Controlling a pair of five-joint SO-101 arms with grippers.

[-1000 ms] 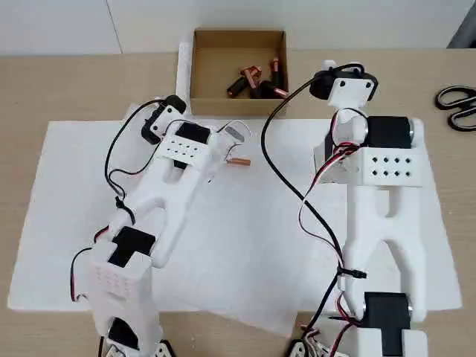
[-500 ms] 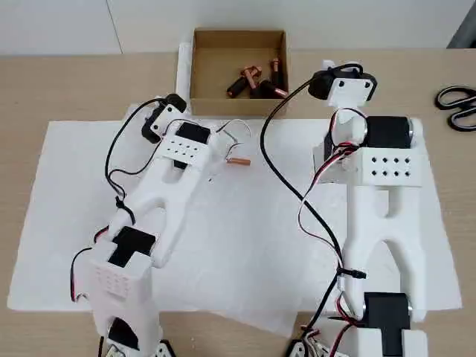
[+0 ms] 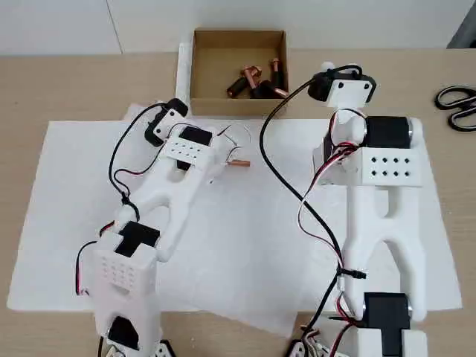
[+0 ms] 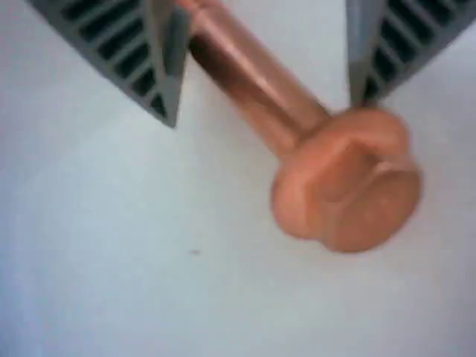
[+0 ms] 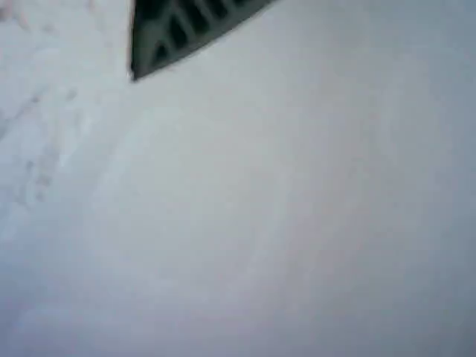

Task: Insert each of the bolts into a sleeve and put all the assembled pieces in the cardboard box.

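Observation:
A copper bolt (image 4: 312,156) lies on the white sheet, its hex head (image 4: 346,190) sticking out past my left gripper (image 4: 264,110). That gripper is open, and the bolt's shaft runs between its two dark fingers (image 4: 160,59). From above, the bolt (image 3: 239,162) sits just beyond the left gripper (image 3: 236,145), below the cardboard box (image 3: 199,71). Several bolt-and-sleeve pieces (image 3: 256,82) lie inside the box. My right arm (image 3: 379,160) stands to the right of the box, and a dark part of its gripper (image 5: 178,30) hangs low over bare sheet.
The white sheet (image 3: 67,223) covers most of the wooden table. Black scissors (image 3: 457,104) lie at the far right edge. Cables loop from both arms across the middle of the sheet.
My left arm has shifted slightly, bringing its gripper closer over the bolt. The bolt and the right arm have stayed put.

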